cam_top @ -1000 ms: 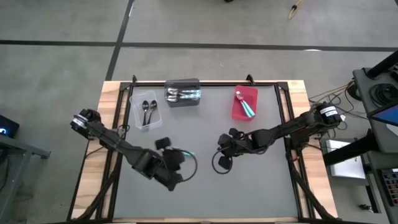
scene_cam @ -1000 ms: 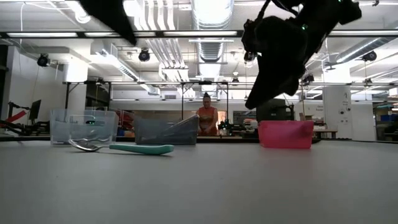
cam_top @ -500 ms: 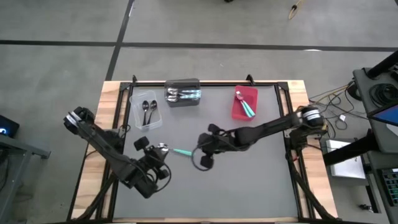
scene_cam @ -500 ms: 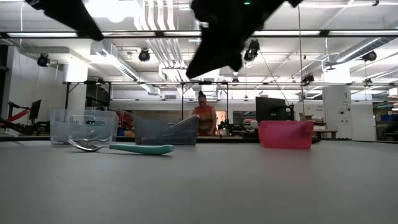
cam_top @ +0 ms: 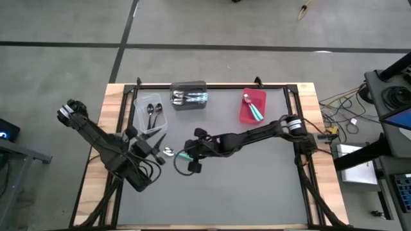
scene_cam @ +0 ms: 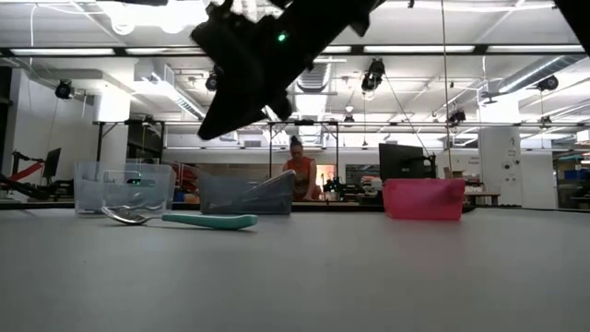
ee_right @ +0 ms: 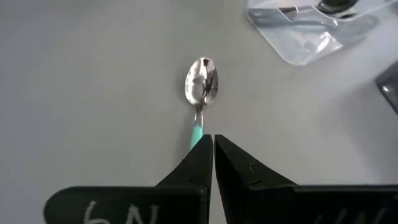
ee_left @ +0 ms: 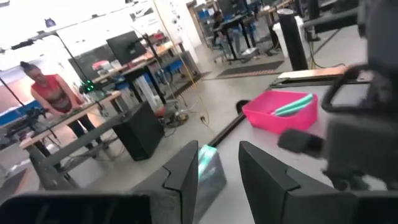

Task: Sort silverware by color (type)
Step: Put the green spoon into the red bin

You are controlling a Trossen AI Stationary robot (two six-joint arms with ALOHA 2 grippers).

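One spoon with a silver bowl and teal handle (cam_top: 171,153) lies flat on the grey table (cam_top: 257,173), left of centre; it also shows in the low view (scene_cam: 184,219) and the right wrist view (ee_right: 200,87). My right gripper (ee_right: 213,144) is shut and hangs well above the spoon's handle end (scene_cam: 210,124), touching nothing. My left gripper (ee_left: 217,177) stands open near the table's left edge (cam_top: 154,146), pointing level across the table, with nothing between its fingers.
Three bins stand along the far edge. A clear bin (cam_top: 151,117) holds two black spoons, a dark grey bin (cam_top: 188,96) holds silver spoons, and a red bin (cam_top: 252,106) holds teal-handled spoons. A person stands in the room beyond the table (scene_cam: 300,175).
My right gripper has reached toward the table's left edge, staying shut, until it hangs over the teal-handled spoon. My left gripper has drawn back toward the table's left edge and swung round, uncovering the spoon in the high view. The spoon has not moved.
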